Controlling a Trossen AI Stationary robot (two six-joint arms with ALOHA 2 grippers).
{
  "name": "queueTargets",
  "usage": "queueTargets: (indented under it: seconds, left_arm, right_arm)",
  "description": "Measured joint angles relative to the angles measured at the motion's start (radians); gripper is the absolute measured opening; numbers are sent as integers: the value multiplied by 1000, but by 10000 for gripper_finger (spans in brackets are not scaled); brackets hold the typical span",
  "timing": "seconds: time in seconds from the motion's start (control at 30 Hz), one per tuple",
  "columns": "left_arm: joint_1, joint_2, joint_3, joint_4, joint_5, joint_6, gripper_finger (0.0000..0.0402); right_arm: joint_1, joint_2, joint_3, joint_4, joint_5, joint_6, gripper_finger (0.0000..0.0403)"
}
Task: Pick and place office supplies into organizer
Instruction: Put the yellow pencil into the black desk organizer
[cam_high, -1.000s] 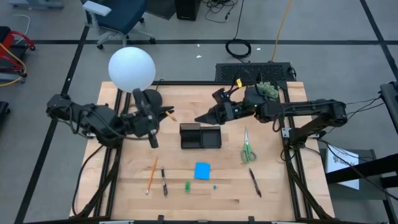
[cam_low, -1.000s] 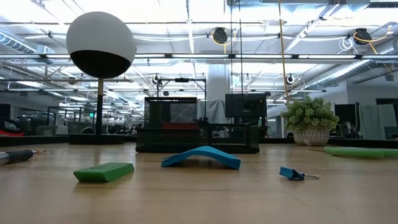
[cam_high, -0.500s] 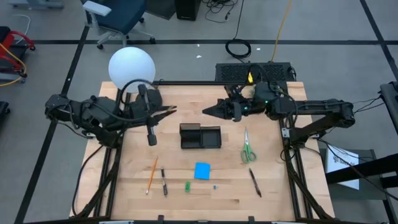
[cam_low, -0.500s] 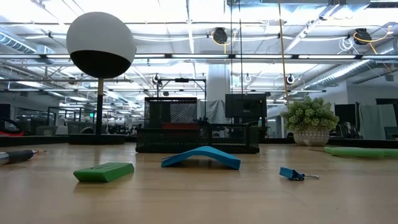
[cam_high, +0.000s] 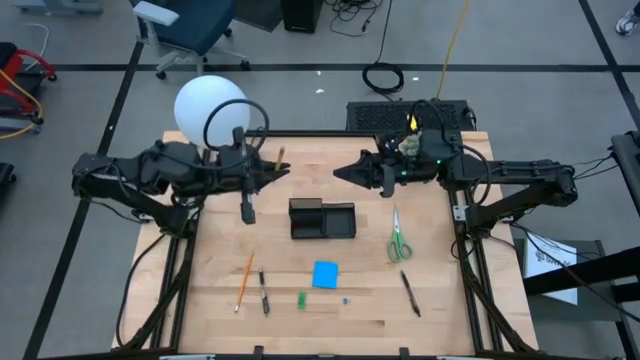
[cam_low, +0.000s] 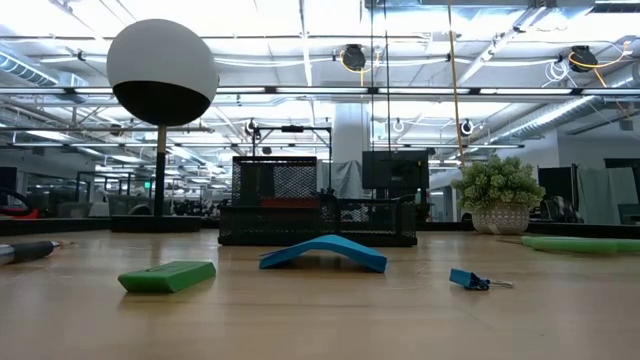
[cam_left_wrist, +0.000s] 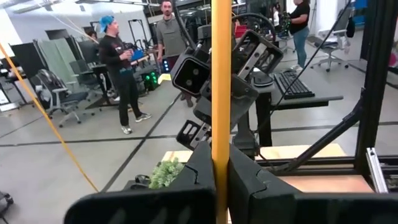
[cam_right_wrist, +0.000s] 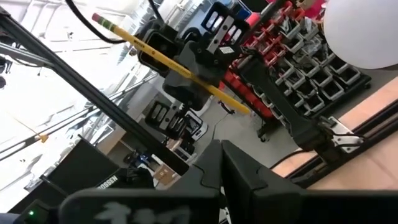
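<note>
Yellow pencil (cam_left_wrist: 220, 74) clamped in left pincer (cam_high: 272, 176) (arm level); right pincer (cam_high: 342, 171) closed, facing it.

Place: robotics lab in an open industrial hall
Floor: grey concrete (cam_high: 90, 40) with taped lines
Ceiling: exposed trusses, strip lights (cam_low: 300, 30)
Furnishings: red parts bins (cam_right_wrist: 292, 56), office chairs (cam_left_wrist: 53, 93)
People: standing in background (cam_left_wrist: 124, 68)
</note>
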Motion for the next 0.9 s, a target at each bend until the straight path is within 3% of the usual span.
queueTargets:
  seconds: [0.27, 0.63, 0.9]
  left_arm:
    - [47, -2, -36, 29, 62, -86, 0]
    - [87, -75, -351, 364, 114, -156, 0]
    - [120, -102, -468, 501, 126, -191, 0]
  right_arm:
    - [0, -1, 0, -8, 26, -21, 0]
    - [0, -1, 0, -6, 26, -22, 0]
    - [0, -1, 0, -6, 22, -47, 0]
